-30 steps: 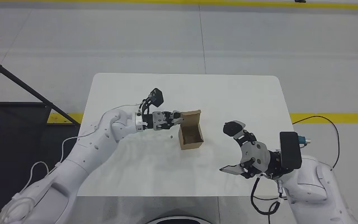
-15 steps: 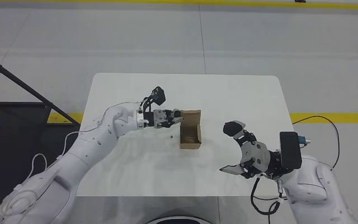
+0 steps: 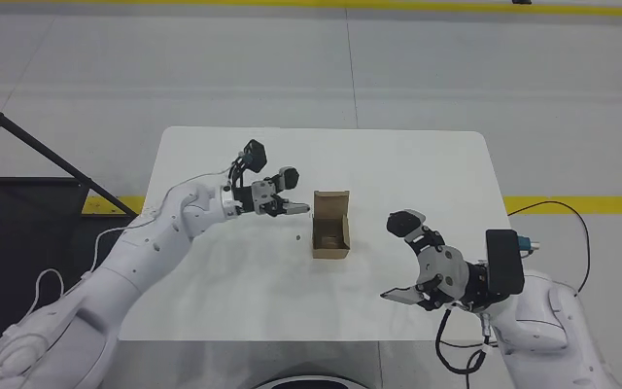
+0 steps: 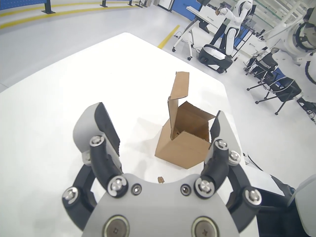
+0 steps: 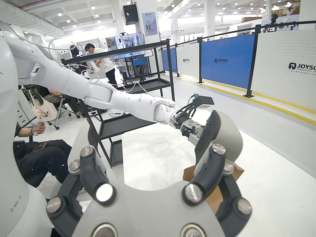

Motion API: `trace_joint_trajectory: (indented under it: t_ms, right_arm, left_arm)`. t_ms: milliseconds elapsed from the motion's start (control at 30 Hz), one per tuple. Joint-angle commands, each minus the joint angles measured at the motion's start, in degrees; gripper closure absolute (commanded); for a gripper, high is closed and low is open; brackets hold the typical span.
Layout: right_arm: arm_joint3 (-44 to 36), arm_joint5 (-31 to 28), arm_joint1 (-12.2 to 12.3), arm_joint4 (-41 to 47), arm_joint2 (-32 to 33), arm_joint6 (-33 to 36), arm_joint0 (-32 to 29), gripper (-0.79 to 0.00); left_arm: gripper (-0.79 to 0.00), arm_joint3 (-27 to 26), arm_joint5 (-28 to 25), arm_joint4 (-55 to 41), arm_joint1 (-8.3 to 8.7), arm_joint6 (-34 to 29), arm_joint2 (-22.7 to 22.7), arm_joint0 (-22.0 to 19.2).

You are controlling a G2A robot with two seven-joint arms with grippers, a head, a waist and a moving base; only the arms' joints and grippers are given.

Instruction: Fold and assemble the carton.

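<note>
Carton [image 3: 330,236] just beyond the fingertips of the left pincer [image 3: 294,192], not touched. Pincer spread wide, holding nothing, aimed at the nearest wall of the box from well above the bench [image 3: 408,165]. Judged a stand-off stance: close enough for a move onto a wall or the raised flap, far enough to leave the box undisturbed.

Right pincer [image 3: 394,259] likewise spread and empty, well apart on the opposite side of the box, fingers turned toward it. Probably parked there as a brace or stop for the later folds.

Between the two, near the middle of the bench: the box itself, square on its base, mouth up. Small, plain brown corrugated board, four walls squared. One tall flap [image 4: 179,85] upright on the far side of the box in the top view, with a short side tab bent off it, so no lid closed yet. Inside, lower flaps folded inward; exact tucking hard to tell. Tiny brown scrap [image 4: 161,179] on the bench between left pincer and box.

Assembly judged partway: body formed, top flap left to fold down and tuck.
</note>
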Motion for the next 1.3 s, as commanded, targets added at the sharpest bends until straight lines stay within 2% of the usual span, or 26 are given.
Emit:
trace_joint_trajectory:
  t_ms: [0,100,267,400,733,800,867,967,1100,1267]
  right_arm:
    - [0.6,0.2,0.0,0.6,-0.9,0.6,-0.1,-0.785]
    - [2.8,0.9,0.3,5.3,-4.1,5.4,0.5,-0.785]
    - [5.5,2.7,1.0,17.1,-9.6,17.3,3.4,-0.785]
    - [6.6,5.1,1.6,22.0,-11.1,24.4,5.6,-0.785]
    - [6.5,5.3,1.6,22.0,-11.2,24.2,5.6,-0.785]
    - [7.2,8.6,1.4,20.4,-12.8,24.9,5.7,-0.785]
    - [8.3,13.4,1.2,18.1,-14.9,25.9,7.0,-0.785]
    - [10.2,15.5,0.7,16.2,-17.6,26.0,9.0,-0.785]
    - [13.4,16.8,0.4,16.6,-18.7,25.3,9.9,-0.785]
    - [14.8,22.3,0.4,13.0,-17.5,22.7,9.8,-0.785]
  left_arm:
    - [-0.785,-2.0,0.0,-0.4,1.58,-0.8,-0.5,0.8]
    - [-0.785,-6.0,0.0,0.1,4.29,-3.1,-1.4,2.2]
    - [-0.785,-13.8,0.0,1.0,8.90,-8.2,-3.3,5.5]
    - [-0.785,-18.9,0.0,-1.4,11.97,-12.4,-5.6,8.2]
    - [-0.785,-19.7,0.0,-1.8,12.17,-12.6,-5.8,8.5]
    - [-0.785,-21.9,0.2,-0.7,12.06,-12.8,-5.7,9.3]
    - [-0.785,-22.1,3.2,-1.6,11.86,-13.6,-5.7,10.1]
    - [-0.785,-22.7,5.3,-3.8,11.52,-15.0,-5.5,10.8]
    - [-0.785,-21.5,2.5,-7.5,11.46,-13.6,-6.6,12.3]
    - [-0.785,-21.3,0.0,-11.1,11.24,-11.9,-7.5,14.0]
